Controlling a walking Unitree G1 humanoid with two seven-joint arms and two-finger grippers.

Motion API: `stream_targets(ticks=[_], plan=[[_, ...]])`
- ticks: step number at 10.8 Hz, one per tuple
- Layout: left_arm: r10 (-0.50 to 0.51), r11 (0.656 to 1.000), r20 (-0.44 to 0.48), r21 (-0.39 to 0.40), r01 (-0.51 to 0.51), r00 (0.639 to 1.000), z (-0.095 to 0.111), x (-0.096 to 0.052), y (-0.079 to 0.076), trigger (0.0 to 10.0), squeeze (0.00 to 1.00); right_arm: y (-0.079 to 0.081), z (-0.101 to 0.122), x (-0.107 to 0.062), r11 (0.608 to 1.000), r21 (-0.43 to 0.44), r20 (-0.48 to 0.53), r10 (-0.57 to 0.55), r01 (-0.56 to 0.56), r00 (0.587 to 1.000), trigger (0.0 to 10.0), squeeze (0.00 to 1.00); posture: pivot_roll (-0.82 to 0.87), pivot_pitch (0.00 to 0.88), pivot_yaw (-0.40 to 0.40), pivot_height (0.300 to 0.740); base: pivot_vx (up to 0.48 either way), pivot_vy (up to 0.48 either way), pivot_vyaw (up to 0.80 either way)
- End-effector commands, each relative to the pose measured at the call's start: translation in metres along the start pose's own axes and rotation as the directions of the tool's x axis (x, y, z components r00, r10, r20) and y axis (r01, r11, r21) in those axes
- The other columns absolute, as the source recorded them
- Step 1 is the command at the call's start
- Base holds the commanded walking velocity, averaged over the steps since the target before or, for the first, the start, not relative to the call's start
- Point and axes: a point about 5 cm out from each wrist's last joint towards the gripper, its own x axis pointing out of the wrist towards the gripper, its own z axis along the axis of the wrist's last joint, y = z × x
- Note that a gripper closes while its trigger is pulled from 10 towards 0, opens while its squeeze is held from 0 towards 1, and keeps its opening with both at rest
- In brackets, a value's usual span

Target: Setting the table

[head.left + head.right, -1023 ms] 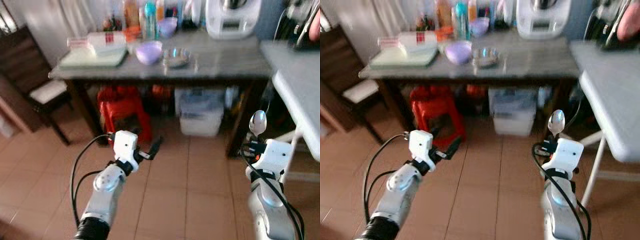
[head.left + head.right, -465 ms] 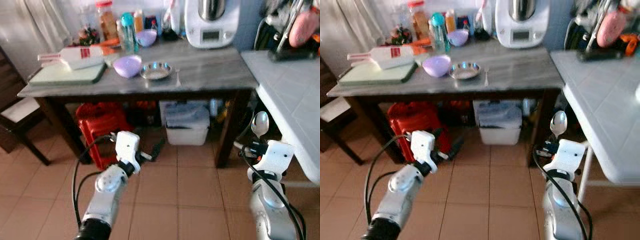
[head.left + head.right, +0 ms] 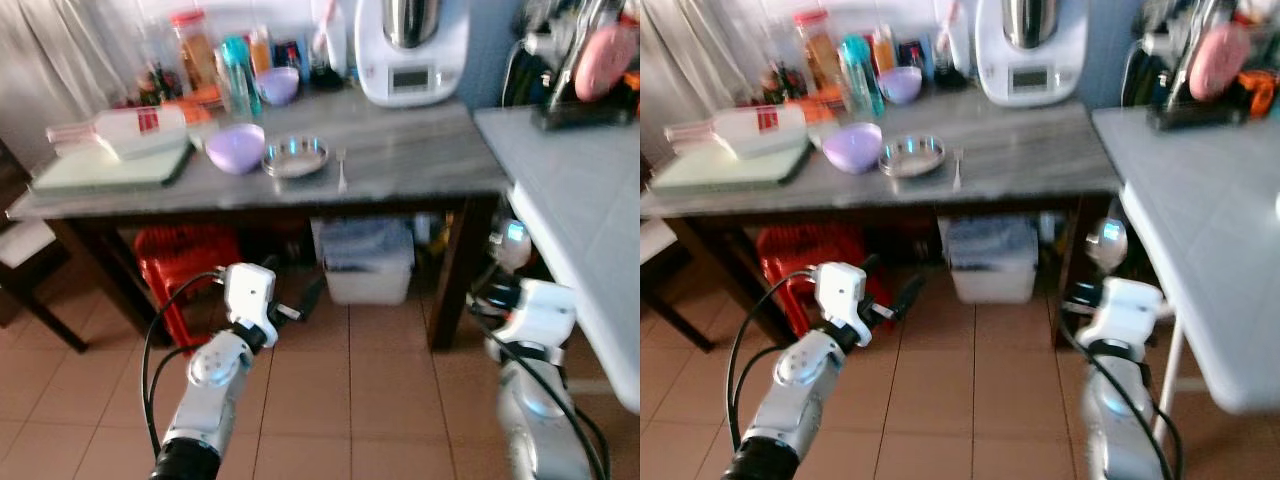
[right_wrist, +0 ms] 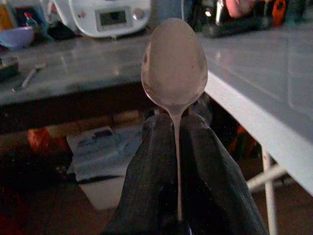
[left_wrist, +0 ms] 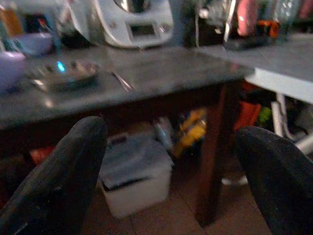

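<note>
My right gripper [image 4: 175, 129] is shut on the handle of a metal spoon [image 4: 174, 63], which lies about level with its bowl forward; in the eye views the spoon [image 3: 513, 241] is low, beside the table's right leg. My left gripper [image 5: 166, 186] is open and holds nothing, its black fingers [image 5: 54, 181] far apart; it hovers over the floor [image 3: 308, 296], in front of the table. The grey-topped table [image 3: 420, 160] carries a purple bowl [image 3: 236, 148], a metal dish [image 3: 296, 157] and a fork [image 3: 342, 170].
A white counter [image 3: 590, 200] juts in on the right, close to my right arm. Under the table stand a red stool [image 3: 185, 265] and a white plastic bin [image 3: 367, 262]. A cutting board [image 3: 110, 165] lies at the table's left end; bottles and a white appliance [image 3: 412, 50] crowd the tabletop's back.
The whole picture has shifted as the camera moved: the table now sits more to the left. Both arms keep their pose and the spoon stays in the right gripper.
</note>
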Motion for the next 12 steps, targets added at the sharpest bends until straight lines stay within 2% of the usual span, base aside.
stream_targets(ticks=[1, 6, 8, 12], plan=[[0.033, 0.999, -0.005, 0.027, -0.033, 0.999, 0.0014, -0.0053, 0.0129, 10.0, 0.0, 0.0133, 0.0065, 0.0016, 0.999, 0.013, 0.029, 0.036, -0.036, 0.999, 10.0, 0.0, 0.03, 0.0, 0.086, 0.74, 0.33, 0.0, 0.0], [0.024, 1.0, -0.01, 0.02, -0.024, 1.0, -0.0013, -0.0065, 0.0081, 10.0, 0.0, 0.0135, 0.0063, 0.0011, 0.999, 0.003, 0.028, 0.041, -0.041, 0.999, 10.0, 0.0, 0.03, 0.0, 0.082, 0.74, 0.322, 0.0, 0.0], [0.025, 0.999, -0.011, 0.021, -0.024, 1.0, -0.0009, -0.0062, 0.0087, 10.0, 0.0, 0.0144, 0.0067, 0.0015, 0.999, 0.005, 0.032, 0.046, -0.046, 0.998, 10.0, 0.0, 0.03, 0.0, 0.083, 0.74, 0.317, 0.0, 0.53], [0.018, 1.0, -0.016, 0.023, -0.018, 1.0, -0.0011, -0.0066, 0.0085, 10.0, 0.0, 0.0159, 0.0045, 0.0006, 0.999, 0.011, 0.025, 0.04, -0.041, 0.999, 10.0, 0.0, 0.04, 0.0, 0.09, 0.74, 0.315, 0.0, 0.0]])
